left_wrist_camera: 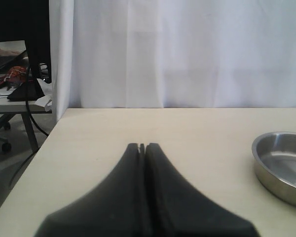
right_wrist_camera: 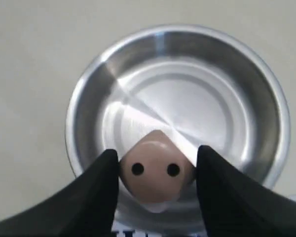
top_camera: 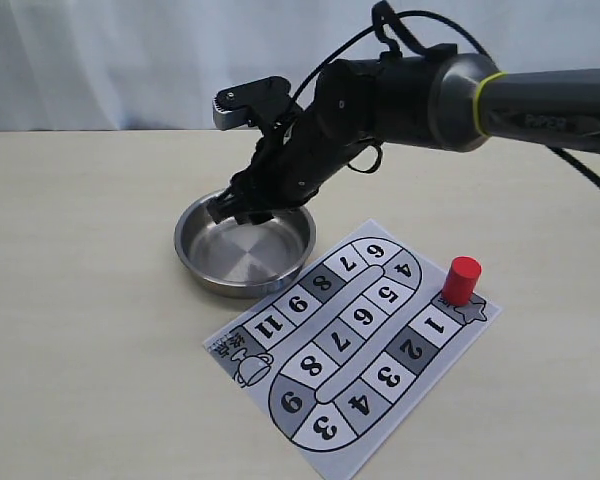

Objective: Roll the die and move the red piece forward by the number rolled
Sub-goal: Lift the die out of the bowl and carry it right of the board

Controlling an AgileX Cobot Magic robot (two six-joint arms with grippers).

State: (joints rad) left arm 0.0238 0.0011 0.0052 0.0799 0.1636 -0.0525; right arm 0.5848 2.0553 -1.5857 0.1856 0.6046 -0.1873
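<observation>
The right tool was closed on the die. Its two black fingers pressed on the small tan cube from both sides. The die was held with a corner pointing up, and the side facing the wrist camera had two black dots on it. The die hung over the shiny steel bowl, near one side of the rim and not over the middle. I could not tell if it touched the bowl.

From the outside camera, the right tool reached down over the far side of the bowl, and the die could not be seen there (the black arm was in the way). The bowl sat on the pale worktop, just beside the top corner of the paper board.

The red piece stood straight up on the star square at the right edge of the board, next to the square marked 1. It was well apart from the bowl and from both tools.

The left tool was closed with nothing in it. Its fingers were pressed together above the bare worktop, with the bowl off to one side and a white curtain behind.
</observation>
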